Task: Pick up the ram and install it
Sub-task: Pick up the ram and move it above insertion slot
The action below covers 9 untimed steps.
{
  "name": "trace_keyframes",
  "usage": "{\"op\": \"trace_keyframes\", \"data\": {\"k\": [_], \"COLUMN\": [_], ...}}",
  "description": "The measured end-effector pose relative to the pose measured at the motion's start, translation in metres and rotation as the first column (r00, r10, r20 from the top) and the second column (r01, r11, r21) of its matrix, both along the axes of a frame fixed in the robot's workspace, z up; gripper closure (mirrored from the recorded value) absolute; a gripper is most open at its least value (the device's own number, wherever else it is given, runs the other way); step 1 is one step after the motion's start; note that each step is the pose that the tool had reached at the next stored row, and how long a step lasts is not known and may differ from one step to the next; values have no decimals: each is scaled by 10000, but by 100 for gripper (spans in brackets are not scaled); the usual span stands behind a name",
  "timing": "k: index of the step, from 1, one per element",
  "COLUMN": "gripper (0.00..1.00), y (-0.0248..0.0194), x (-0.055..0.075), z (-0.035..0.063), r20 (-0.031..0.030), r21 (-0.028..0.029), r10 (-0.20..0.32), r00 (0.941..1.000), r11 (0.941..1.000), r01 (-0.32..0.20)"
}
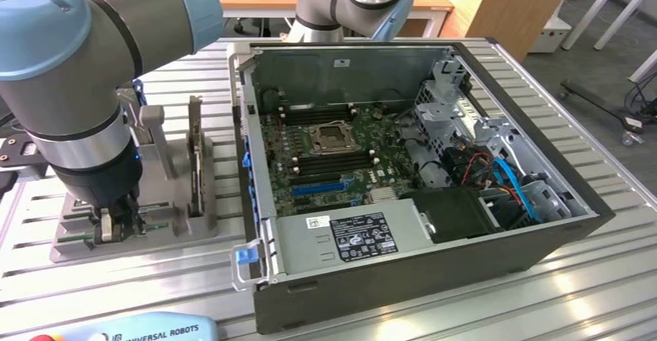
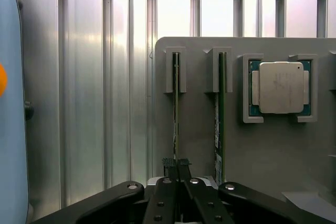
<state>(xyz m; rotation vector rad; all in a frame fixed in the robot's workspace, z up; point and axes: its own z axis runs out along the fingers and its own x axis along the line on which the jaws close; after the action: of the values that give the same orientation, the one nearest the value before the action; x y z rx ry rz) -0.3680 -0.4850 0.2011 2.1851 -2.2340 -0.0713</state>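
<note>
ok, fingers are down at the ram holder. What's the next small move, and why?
Probably a short, straight lift out of the slot. The fingers look pinched on the edge of the ram, which stands on edge in the grey holder with its far end between slot guides. Pulling sideways would likely bind it.

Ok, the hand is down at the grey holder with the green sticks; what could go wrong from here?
The hand pinches the thin green ram stick near its middle, but it could still tilt or slip. A second green stick stands in the neighbouring slot of the grey holder, where it could be knocked.
</note>
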Motion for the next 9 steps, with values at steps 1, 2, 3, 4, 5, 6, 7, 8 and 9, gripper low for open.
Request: {"op": "trace_keyframes", "data": {"k": [1,2,3,4,5,6,7,8,9], "gripper": [88,88,88,88,88,88,88,88,88], "y": [0,0,0,0,0,0,0,0,0], "x": [0,0,0,0,0,0,0,0,0], "z": [0,0,0,0,0,0,0,0,0], "r20": [0,0,0,0,0,0,0,0,0], "r21": [0,0,0,0,0,0,0,0,1], "r10": [0,0,0,0,0,0,0,0,0], "r00": [10000,10000,10000,10000,10000,10000,10000,10000,10000], "r11": [10000,10000,10000,10000,10000,10000,10000,10000,10000], "r01": [0,0,0,0,0,0,0,0,0]}}
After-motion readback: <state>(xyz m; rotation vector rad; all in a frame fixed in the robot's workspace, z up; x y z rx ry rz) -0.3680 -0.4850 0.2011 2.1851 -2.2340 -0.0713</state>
